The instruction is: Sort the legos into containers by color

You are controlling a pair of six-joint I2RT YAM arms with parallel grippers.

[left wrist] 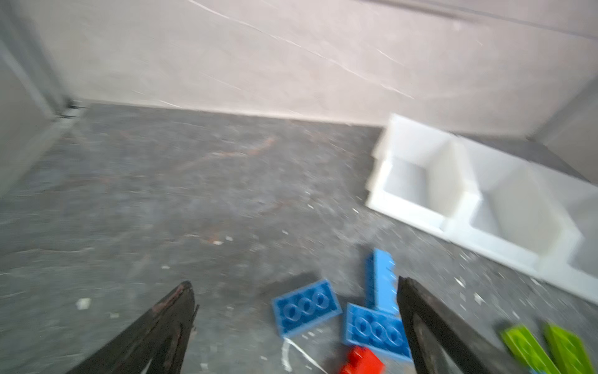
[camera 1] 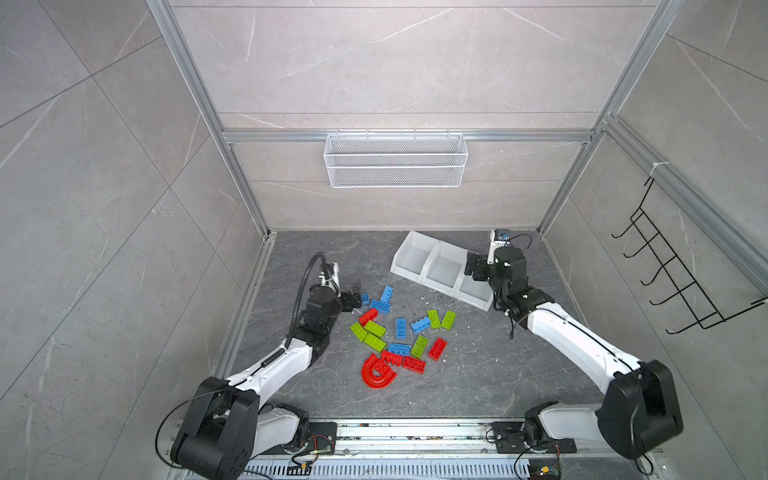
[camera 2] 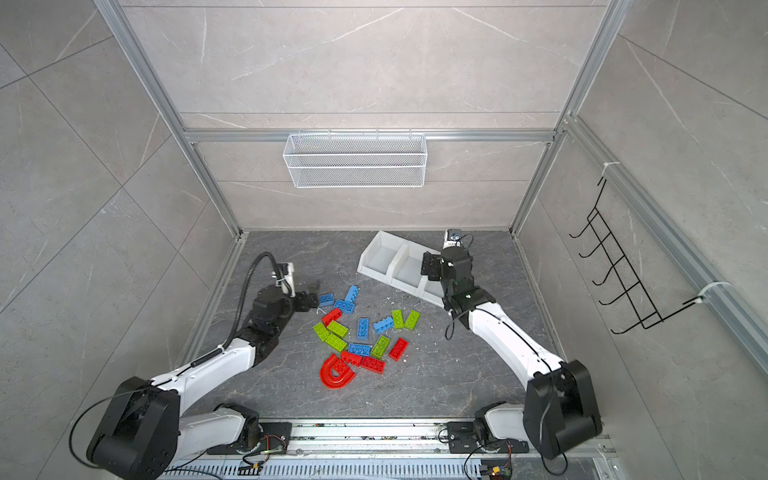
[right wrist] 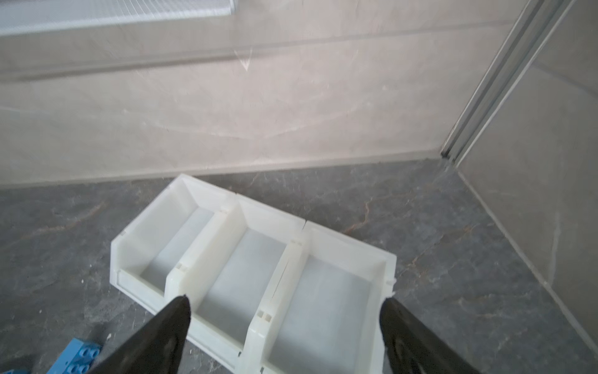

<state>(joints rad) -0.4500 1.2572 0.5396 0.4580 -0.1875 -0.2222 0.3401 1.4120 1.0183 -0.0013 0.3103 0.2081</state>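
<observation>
The dark marbled table (camera 1: 478, 374) fills the floor of the tiled booth, and a white mesh basket (camera 1: 395, 160) hangs on the back wall above it. In both top views the left arm (camera 1: 282, 361) reaches in from the near left corner and the right arm (camera 1: 573, 336) from the near right.

The bins (camera 1: 432, 253) (camera 2: 401, 255), three joined in a row, lie at the back right of the table, the row slanting towards the right arm. The right gripper (camera 1: 471, 268) (right wrist: 285, 298) hovers over the end of the row nearest its arm, its jaws spread wide with nothing between them; the right wrist view shows the three bins (right wrist: 207, 246) below it.

The legos (camera 1: 401, 328) (camera 2: 363, 327) all lie loose on the table, scattered in the middle and in front of the bins, none in a bin. The red arch (camera 1: 370, 380) (camera 2: 328, 378) sits at the near edge of the scatter, with red bricks touching it. Green ones lie in a cluster on the left, and two more (camera 1: 434, 318) lie side by side on the right.

The left gripper (camera 1: 355, 297) (left wrist: 293, 283) is well above the table at the far left of the scatter, jaws spread and holding nothing. A blue brick (camera 1: 365, 298) (left wrist: 305, 306) lies flat on the table below its tips; the blurred left wrist view shows it between the two fingers.
</observation>
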